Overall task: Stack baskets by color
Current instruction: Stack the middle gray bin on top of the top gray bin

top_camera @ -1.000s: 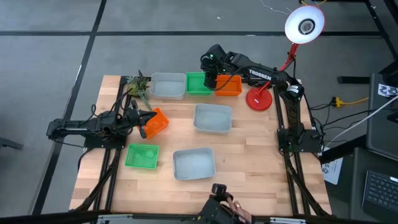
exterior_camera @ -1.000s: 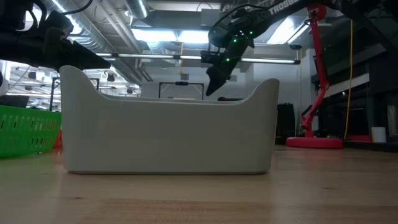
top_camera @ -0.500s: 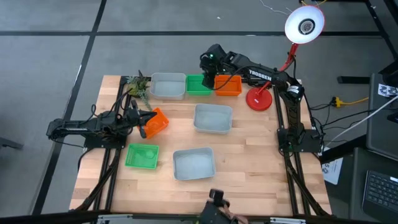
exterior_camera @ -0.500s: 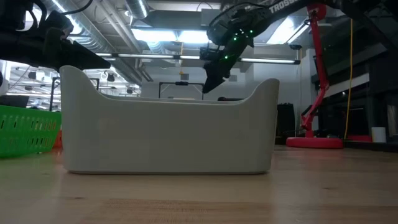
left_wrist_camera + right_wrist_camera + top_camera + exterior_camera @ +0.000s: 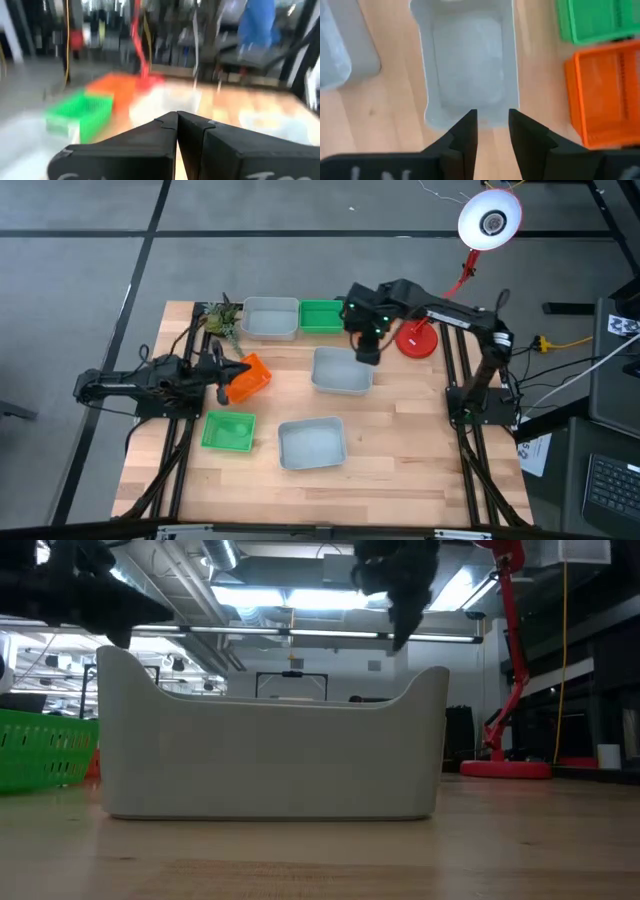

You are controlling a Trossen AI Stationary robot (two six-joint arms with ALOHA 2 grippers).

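The right hand (image 5: 366,354) hangs partly open and empty above the far rim of the middle grey basket (image 5: 342,370), while the left hand (image 5: 222,376), fingers pressed together, sits beside a tilted orange basket (image 5: 250,376) on the worktop (image 5: 400,450).

From table height the near grey basket (image 5: 270,745) blocks nearly everything behind it (the green basket (image 5: 40,748) is cut by the edge); the left wrist view is blurred.
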